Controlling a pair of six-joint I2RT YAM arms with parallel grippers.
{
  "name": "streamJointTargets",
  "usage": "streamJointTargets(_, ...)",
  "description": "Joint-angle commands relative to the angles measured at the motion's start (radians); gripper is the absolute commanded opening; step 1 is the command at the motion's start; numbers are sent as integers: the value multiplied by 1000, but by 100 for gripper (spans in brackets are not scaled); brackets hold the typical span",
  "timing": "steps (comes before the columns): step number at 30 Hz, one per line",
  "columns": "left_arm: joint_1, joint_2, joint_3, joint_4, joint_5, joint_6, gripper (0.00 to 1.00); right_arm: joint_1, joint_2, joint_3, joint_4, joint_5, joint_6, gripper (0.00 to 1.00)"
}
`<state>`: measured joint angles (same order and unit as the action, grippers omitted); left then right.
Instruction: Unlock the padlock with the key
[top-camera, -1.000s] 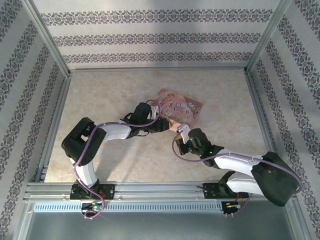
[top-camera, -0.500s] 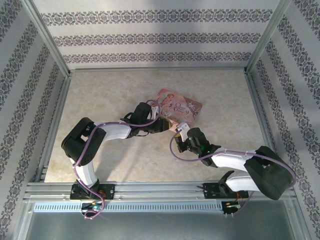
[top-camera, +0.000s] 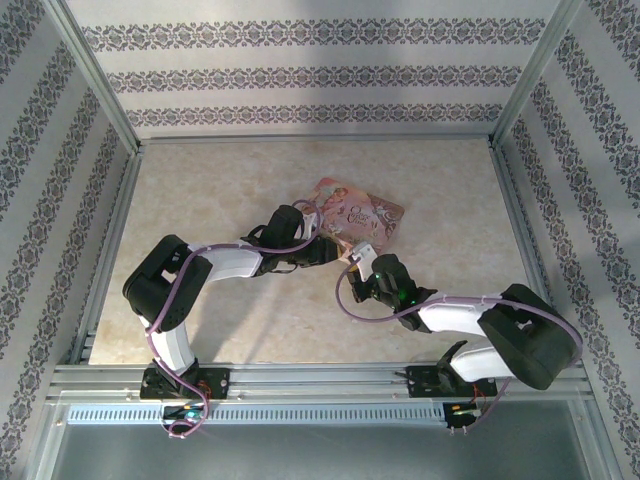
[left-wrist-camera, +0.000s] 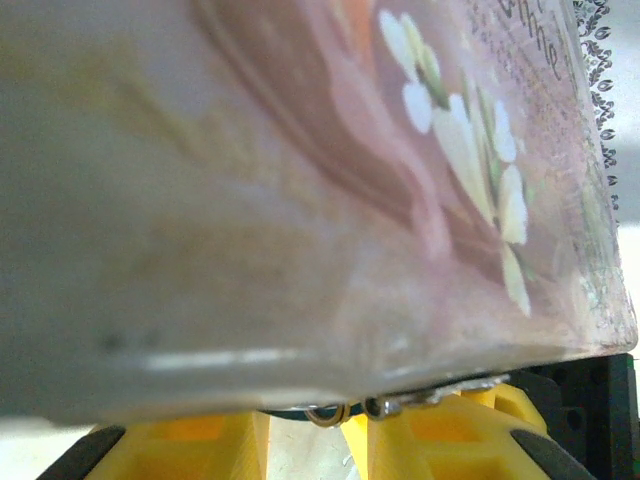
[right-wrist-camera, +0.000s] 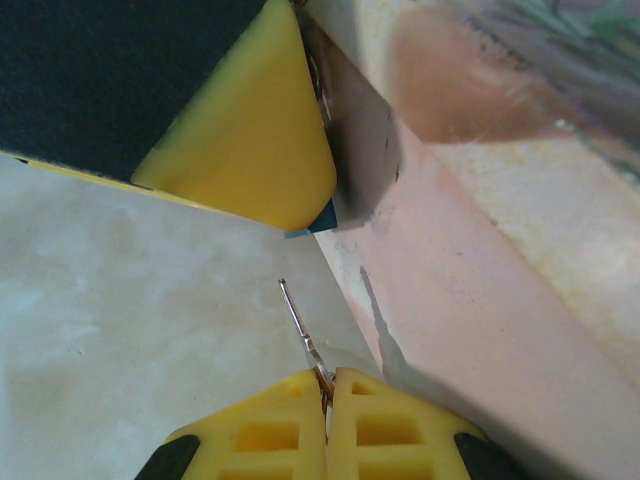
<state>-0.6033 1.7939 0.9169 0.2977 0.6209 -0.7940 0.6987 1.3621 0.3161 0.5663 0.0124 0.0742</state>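
Note:
The pink illustrated box (top-camera: 360, 214) lies mid-table, and both grippers meet at its near edge. My left gripper (top-camera: 336, 252) sits right against the box (left-wrist-camera: 300, 180). Its yellow fingers (left-wrist-camera: 450, 440) grip the padlock, of which a dark blue edge (left-wrist-camera: 285, 411) and silvery shackle loops (left-wrist-camera: 328, 413) show under the box's rim. From the right wrist view, a blue padlock corner (right-wrist-camera: 323, 221) peeks out below the left yellow finger (right-wrist-camera: 250, 130). My right gripper (right-wrist-camera: 328, 375) is shut on the thin silvery key (right-wrist-camera: 298, 320), whose tip points at that corner from a short distance away. Seen from above, the right gripper (top-camera: 361, 256) nearly touches the left one.
The beige marbled table (top-camera: 220, 190) is ringed by an aluminium frame (top-camera: 110, 230) and patterned walls. The pink box's side (right-wrist-camera: 480, 300) runs close along the right of the key. A purple cable (top-camera: 345, 300) loops off the right wrist.
The right arm has shifted left and a little forward, bringing the key closer to the left gripper. The left arm and the box have not moved.

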Motion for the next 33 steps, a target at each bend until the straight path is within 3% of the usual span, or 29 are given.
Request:
streamJointTargets(1,-18,-45,32,15,37,-5,27,10,20,22,52,15,1,0)
streamJointTargets(33,-18,-41,19,35,36,-14,27,-17,47,16,72,29,35,0)
